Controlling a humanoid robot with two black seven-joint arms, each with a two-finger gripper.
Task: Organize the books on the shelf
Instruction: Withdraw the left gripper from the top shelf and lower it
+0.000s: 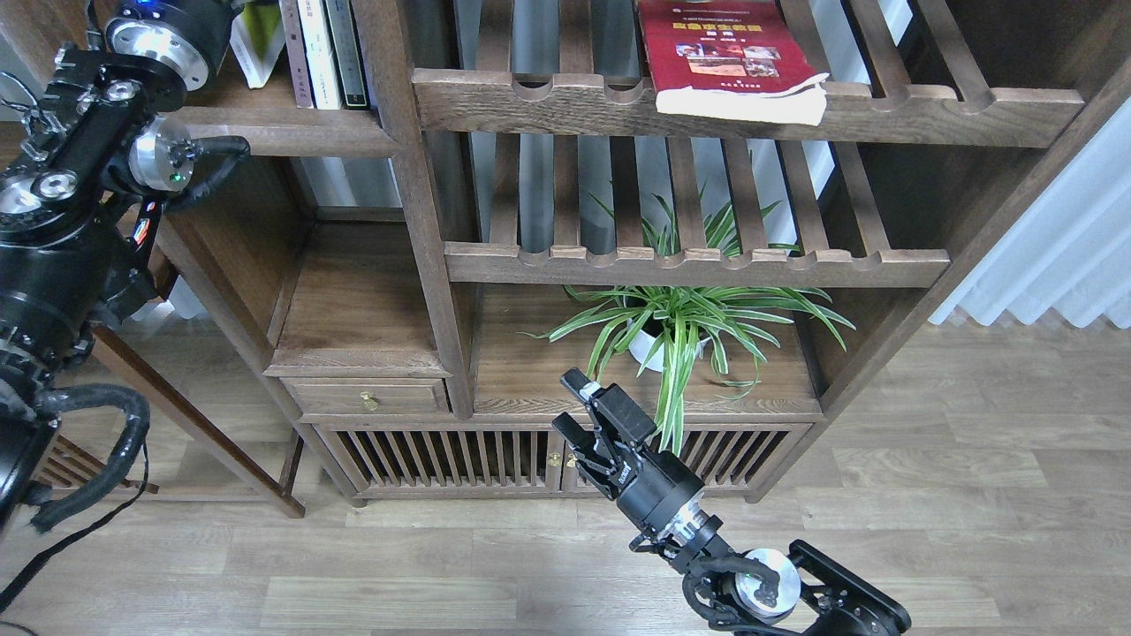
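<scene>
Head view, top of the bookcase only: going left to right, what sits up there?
Left arm's silver joint → upright books on the solid shelf → red book lying on the slatted rack.

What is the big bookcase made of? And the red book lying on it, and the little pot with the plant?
The bookcase looks like dark brown wood with a matte finish; grain lines show on its boards. The red book seems to be a paperback: glossy card cover, and a thick block of pale paper pages curling at the edge. The white pot looks smooth, maybe ceramic or plastic; leaves hide most of it.
</scene>
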